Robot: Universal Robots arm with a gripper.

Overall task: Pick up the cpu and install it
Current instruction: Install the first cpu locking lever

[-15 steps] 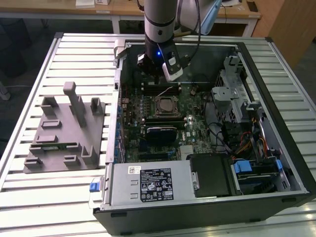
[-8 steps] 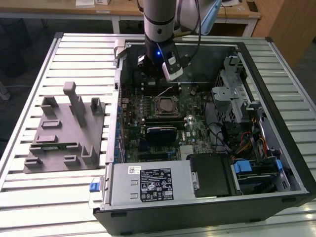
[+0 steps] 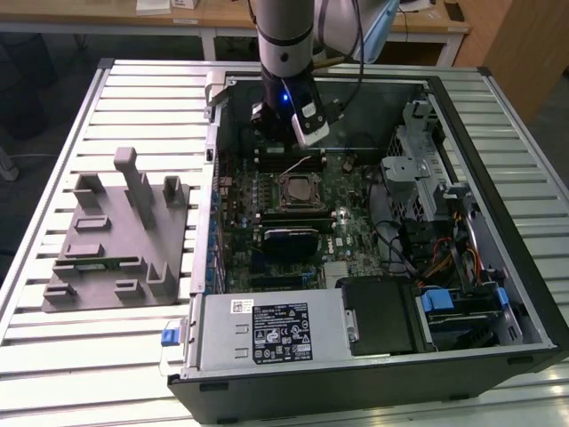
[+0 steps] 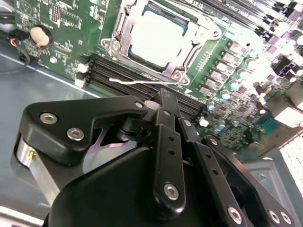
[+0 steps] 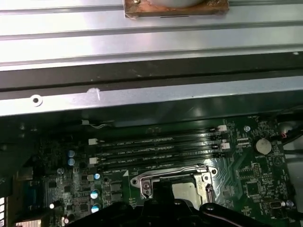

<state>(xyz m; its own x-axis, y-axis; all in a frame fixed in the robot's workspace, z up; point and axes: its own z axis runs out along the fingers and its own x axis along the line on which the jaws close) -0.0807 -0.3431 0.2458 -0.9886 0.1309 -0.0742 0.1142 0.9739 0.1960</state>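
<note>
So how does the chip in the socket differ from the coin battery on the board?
The chip is square and larger; the coin battery is round and smaller. The chip sits inside a metal frame; the coin battery does not. Both are silvery, flat on the board.

Slatted metal table (image 3: 89,356) carries grey holder block (image 3: 107,258) and open computer case (image 3: 356,389).

Soft, even overhead light fills the exterior view. In the second wrist view glare bleaches the cpu (image 4: 156,40) and one edge of the motherboard (image 4: 71,23). In the first wrist view the motherboard lies in shadow while the counter (image 5: 151,42) shines bright.
</note>
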